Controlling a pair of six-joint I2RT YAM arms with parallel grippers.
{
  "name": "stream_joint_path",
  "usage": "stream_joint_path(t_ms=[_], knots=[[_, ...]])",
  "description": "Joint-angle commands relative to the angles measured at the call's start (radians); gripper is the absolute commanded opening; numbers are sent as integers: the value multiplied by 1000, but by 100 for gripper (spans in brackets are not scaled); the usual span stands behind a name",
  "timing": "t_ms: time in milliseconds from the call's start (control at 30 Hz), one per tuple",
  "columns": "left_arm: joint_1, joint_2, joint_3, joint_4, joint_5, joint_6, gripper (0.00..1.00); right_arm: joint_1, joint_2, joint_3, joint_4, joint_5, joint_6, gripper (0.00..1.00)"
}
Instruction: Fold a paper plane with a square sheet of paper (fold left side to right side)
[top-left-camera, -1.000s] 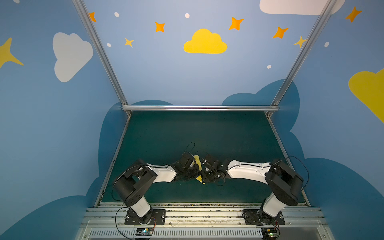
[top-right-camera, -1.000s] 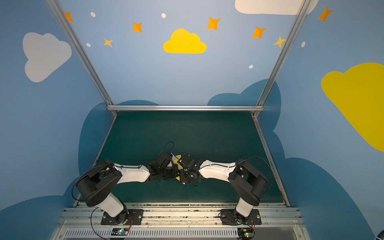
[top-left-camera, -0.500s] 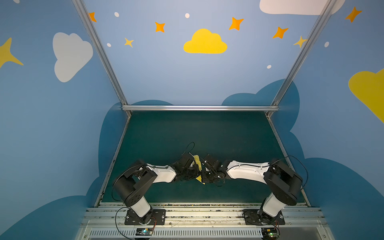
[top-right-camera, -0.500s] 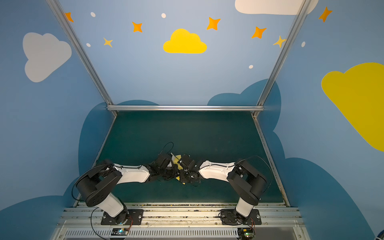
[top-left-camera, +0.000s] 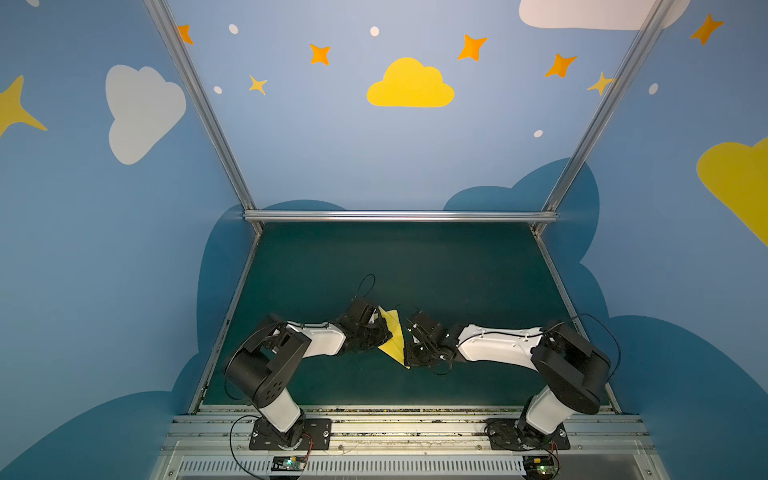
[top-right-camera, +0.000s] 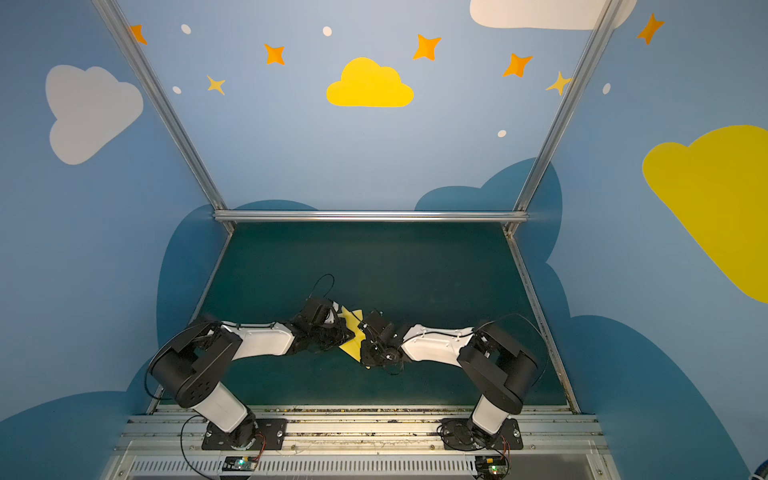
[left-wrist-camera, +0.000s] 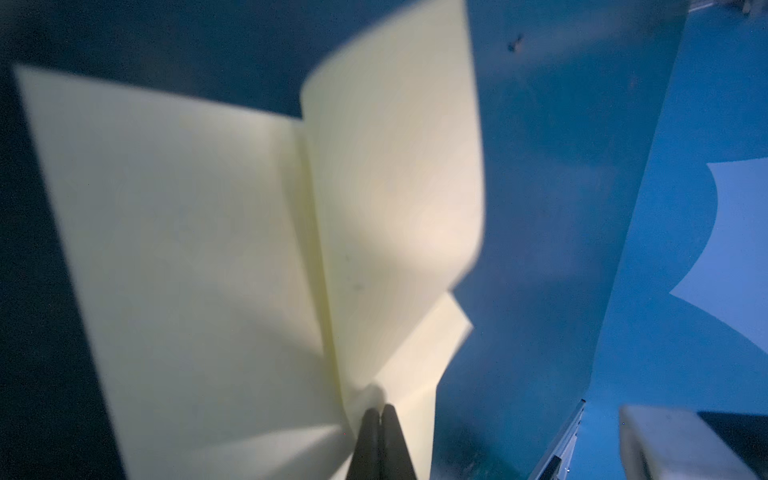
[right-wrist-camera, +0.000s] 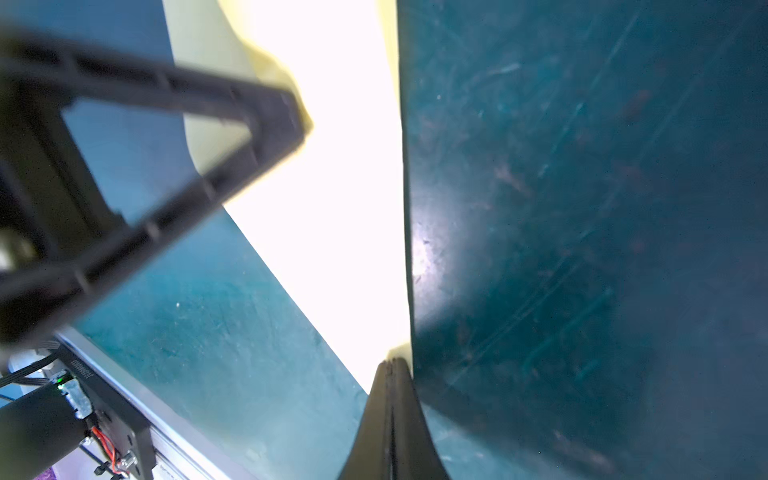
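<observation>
The square sheet of paper (top-left-camera: 392, 340) (top-right-camera: 351, 345) lies part folded at the middle of the green mat, pale yellow, between my two grippers. It reads as layered flaps, not as a slim paper plane. In the left wrist view the paper (left-wrist-camera: 187, 249) has a long crease and one flap curls up. My left gripper (top-left-camera: 382, 332) (left-wrist-camera: 380, 409) is shut, its tips at the foot of that flap. My right gripper (top-left-camera: 409, 345) (right-wrist-camera: 391, 361) is shut with its tips at a corner of the paper (right-wrist-camera: 332, 208). Whether either pinches a layer I cannot tell.
The green mat (top-left-camera: 415, 270) is fenced by aluminium rails at the back (top-left-camera: 399, 216) and along both sides, with painted blue walls behind. Both arm bases stand on the front rail (top-left-camera: 395, 428). The left arm's fingers (right-wrist-camera: 270, 124) cross the right wrist view.
</observation>
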Motion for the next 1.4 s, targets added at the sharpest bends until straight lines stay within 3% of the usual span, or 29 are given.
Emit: stream_joint_path(t_ms=[0,533,733,933,1100,1367], knots=[[53,57,0,-88,-46,44,3,14,70,-40,-69,17,-5,0],[300,178,28,-91,-45,67,3,20,80,-32,-67,17,-8,0],[374,159,89,-126,-17,78,3,20,92,-22,-73,11,-20,0],[339,16,156,-294,30,176,3,22,103,-7,-91,14,-42,0],[224,-72,157,-382,101,218,4,23,125,29,-131,24,-60,0],[57,-134,128,-433,66,256,4,31,162,71,-176,46,-54,0]])
